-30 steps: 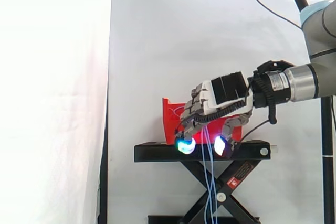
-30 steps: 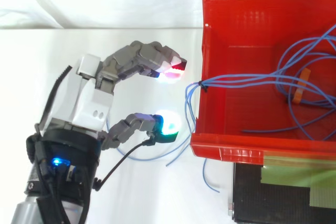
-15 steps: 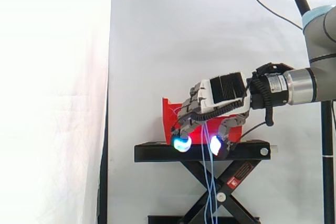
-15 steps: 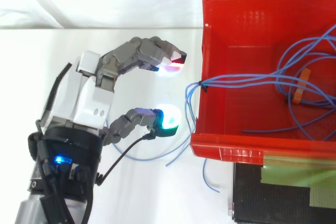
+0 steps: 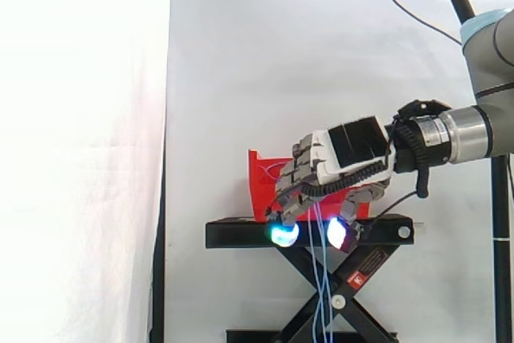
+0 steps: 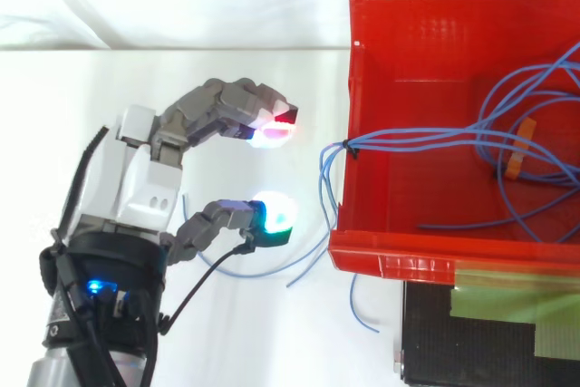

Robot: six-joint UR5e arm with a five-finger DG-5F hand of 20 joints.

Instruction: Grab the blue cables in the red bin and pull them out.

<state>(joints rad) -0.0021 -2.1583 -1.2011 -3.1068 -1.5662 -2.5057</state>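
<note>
The red bin (image 6: 391,265) stands on the black stand (image 5: 241,234). Blue cables (image 6: 426,138) lie looped inside it, and a tied bunch runs over its left wall and hangs down outside (image 5: 321,279). My hand (image 6: 145,188) hovers left of the bin in the top view, a short way from the hanging strands. Its fingers are loosely bent with a wide gap to the thumb, and nothing is between them. In the side view the hand (image 5: 345,150) is in front of the bin, with its glowing fingertips (image 5: 283,234) at the level of the stand's top.
A small orange piece (image 6: 518,147) lies among the cables in the bin. The stand's black top (image 6: 471,351) shows below the bin in the top view. A white curtain hangs behind, and the stand's scissor legs (image 5: 361,279) are under the bin.
The hand has drawn back from the bin, leftward in the top view, and dropped slightly. The cables have not moved.
</note>
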